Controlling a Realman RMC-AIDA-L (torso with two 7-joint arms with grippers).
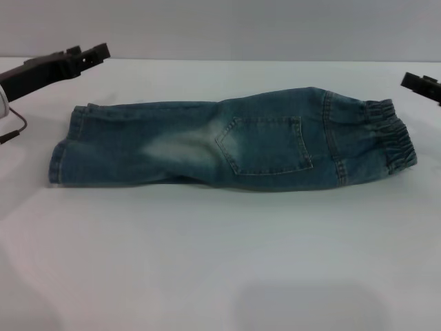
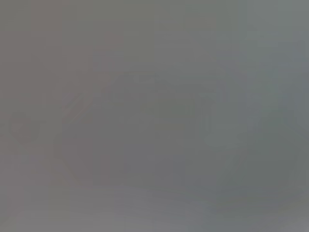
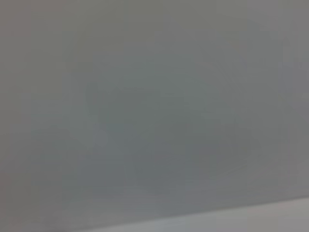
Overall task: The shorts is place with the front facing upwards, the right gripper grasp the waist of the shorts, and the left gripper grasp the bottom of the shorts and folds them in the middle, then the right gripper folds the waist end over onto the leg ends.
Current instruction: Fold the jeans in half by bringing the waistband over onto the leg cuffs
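**One pair of denim shorts, two grippers at the frame edges**

One item for your list: the shorts [image 1: 227, 145], blue-green denim, lying flat across the middle of the head view and already doubled lengthwise, so that a stitched patch pocket faces up near the centre. You will find the waist of the shorts [image 1: 391, 134], a puckered elastic band, at the right end of the garment. The leg ends [image 1: 63, 148], straight stitched hems, sit at the left end. A pale faded patch shows just left of the pocket.

You can see the left gripper [image 1: 88, 55] at the upper left of the frame, black and blocky, off the cloth and apart from the hems; whether its claw is open or closed cannot be told. The right gripper [image 1: 422, 84] pokes in at the upper right edge, near the waistband but not touching it; its claw state likewise cannot be told.

No brand, label or legible writing shows anywhere you look.

Surface: the table [image 1: 220, 262], plain white and matte. Behind it, a bare grey wall [image 1: 241, 27]. Both wrist views give you only a featureless grey blur, save for a pale strip at the bottom of the right one.
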